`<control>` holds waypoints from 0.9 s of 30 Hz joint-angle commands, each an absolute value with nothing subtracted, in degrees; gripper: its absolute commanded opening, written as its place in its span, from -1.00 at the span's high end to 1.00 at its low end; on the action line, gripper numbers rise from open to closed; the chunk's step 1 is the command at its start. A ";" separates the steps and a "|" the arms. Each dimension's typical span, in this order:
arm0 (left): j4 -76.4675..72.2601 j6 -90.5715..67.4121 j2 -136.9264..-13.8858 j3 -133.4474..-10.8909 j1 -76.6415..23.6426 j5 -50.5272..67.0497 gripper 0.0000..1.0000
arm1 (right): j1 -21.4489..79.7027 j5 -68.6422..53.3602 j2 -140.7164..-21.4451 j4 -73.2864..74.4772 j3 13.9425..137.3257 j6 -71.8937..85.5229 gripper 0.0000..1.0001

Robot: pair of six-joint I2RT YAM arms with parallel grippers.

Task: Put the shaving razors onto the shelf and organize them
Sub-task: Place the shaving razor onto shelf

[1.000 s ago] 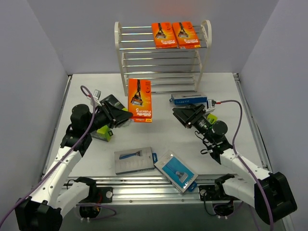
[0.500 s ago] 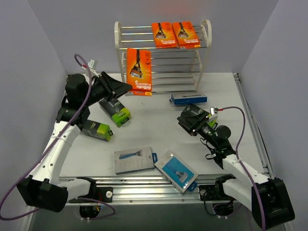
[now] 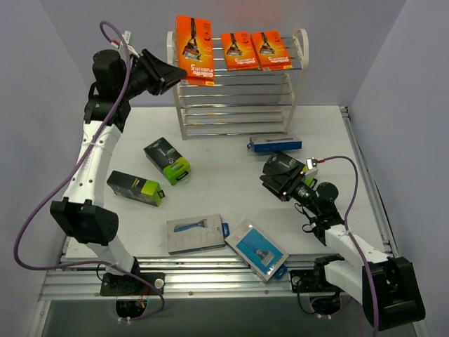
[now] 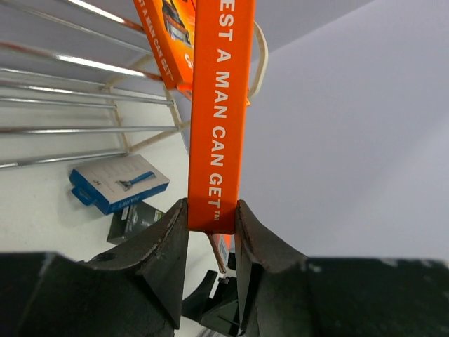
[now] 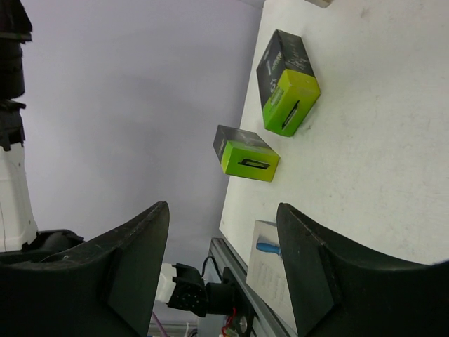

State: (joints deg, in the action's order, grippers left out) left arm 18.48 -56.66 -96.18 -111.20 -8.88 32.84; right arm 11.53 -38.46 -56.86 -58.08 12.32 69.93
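Top external view: left gripper (image 3: 174,72) clamps the third flat orange razor card (image 3: 195,49) above the white wire-rod shelf (image 3: 302,49), where a tilted release could knock the two orange cards (image 3: 238,50) (image 3: 271,49) already on the top tier, while three blue-grey flat packs (image 3: 275,144) (image 3: 196,233) (image 3: 257,250) and three visible black-and-lime boxes (image 3: 167,160) (image 3: 135,187) lie on the white table (image 3: 224,182) and the right gripper (image 3: 273,172) hangs open and empty.

orange cards (image 3: 194,49) (image 3: 238,50) (image 3: 271,50): 3 | blue/grey packs (image 3: 275,144) (image 3: 196,233) (image 3: 256,249): 3 | black-and-lime boxes (image 3: 167,161) (image 3: 135,187): 3 | shelf (image 3: 235,105): 1
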 commanded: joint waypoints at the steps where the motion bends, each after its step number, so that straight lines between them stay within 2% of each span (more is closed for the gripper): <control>1: 19.24 -56.51 -101.32 -120.74 -8.70 32.87 0.95 | 9.94 -42.62 -58.88 -61.96 12.04 68.03 -0.17; 10: 24.34 -57.57 -114.86 -139.99 -9.05 30.68 0.95 | 7.82 -45.70 -61.79 -64.25 9.67 67.76 -0.17; 27: 25.31 -60.12 -126.65 -151.43 -10.90 28.57 0.95 | 6.07 -47.28 -63.10 -65.57 6.94 67.15 -0.17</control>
